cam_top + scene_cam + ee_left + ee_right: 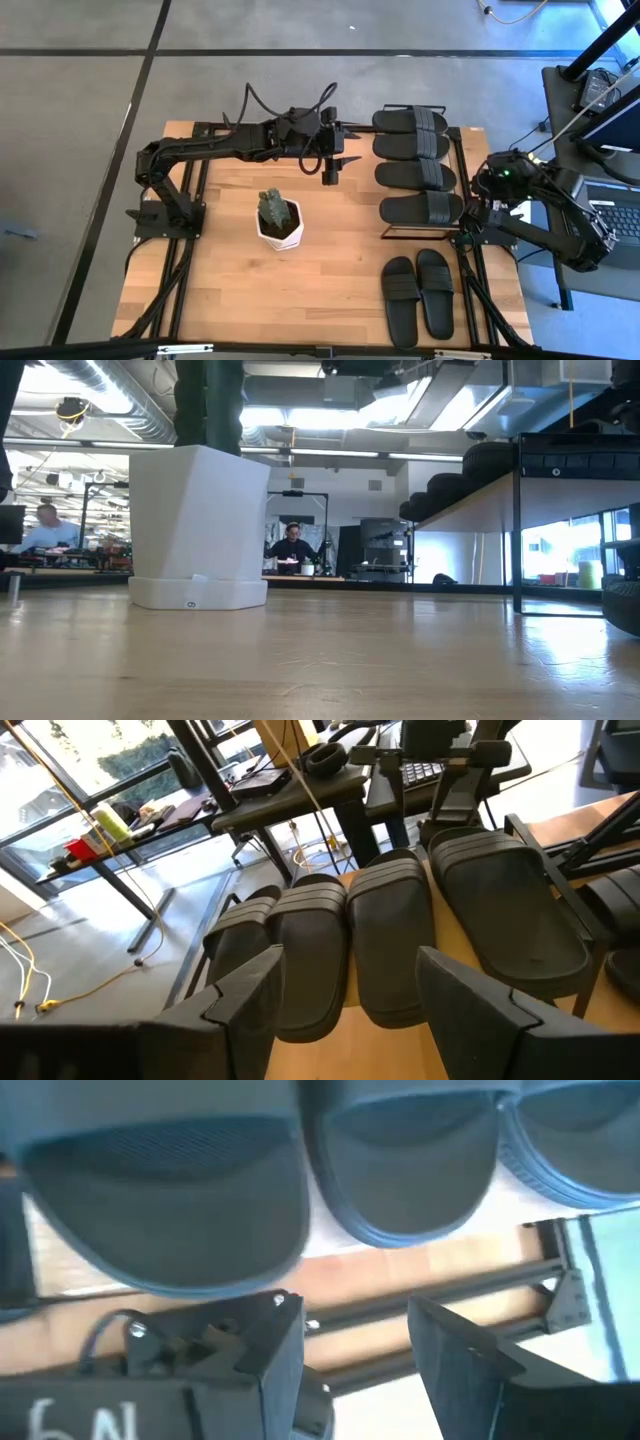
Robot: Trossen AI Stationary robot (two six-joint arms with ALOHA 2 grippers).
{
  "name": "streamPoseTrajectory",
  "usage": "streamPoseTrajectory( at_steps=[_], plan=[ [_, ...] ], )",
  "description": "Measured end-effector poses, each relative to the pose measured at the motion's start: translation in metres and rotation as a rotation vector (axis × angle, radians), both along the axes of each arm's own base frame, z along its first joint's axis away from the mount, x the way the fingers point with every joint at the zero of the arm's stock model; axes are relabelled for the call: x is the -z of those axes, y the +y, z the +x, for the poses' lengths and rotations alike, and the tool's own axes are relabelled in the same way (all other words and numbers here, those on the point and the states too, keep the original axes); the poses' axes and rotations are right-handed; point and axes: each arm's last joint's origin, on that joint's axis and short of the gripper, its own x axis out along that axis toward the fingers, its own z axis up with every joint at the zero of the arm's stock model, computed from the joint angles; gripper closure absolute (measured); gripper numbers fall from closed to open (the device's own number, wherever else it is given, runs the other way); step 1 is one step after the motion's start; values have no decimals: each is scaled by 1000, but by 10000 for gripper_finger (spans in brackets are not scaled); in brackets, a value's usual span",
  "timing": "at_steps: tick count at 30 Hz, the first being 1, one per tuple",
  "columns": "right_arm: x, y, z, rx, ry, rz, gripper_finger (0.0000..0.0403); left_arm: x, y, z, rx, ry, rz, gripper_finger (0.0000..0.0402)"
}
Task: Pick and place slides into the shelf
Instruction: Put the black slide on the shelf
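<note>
While four slides (418, 163) lie side by side on the shelf (385, 233), hiding nearly all its board, two more (419, 293) rest on the table (230, 290) just beside it. Left hand (331, 177): fingers apart, empty, near the shelf's row. Right hand (350, 1345): at the shelf's far edge, fingers apart, nothing between them. Planter (279, 226): mid-table.

Floor: grey concrete (70, 150) crossed by dark lines.
Ceiling: exposed ducts (110, 400), bright strip lights (330, 420).
Furniture: black desks (290, 795) beside large windows (90, 760).
People: two seated at distant desks.
</note>
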Motion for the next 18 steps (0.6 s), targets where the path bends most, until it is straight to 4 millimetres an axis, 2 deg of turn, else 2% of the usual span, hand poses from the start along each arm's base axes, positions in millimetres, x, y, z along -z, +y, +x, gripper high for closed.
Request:
streamPoseTrajectory(
  at_steps=[10,18],
  plan=[
    [0,-3,5,-57,30,12,224,0,-1,0,2,0,0,184],
    [26,-6,13,-85,76,144,224,0,-1,0,2,0,0,184]
  ],
)
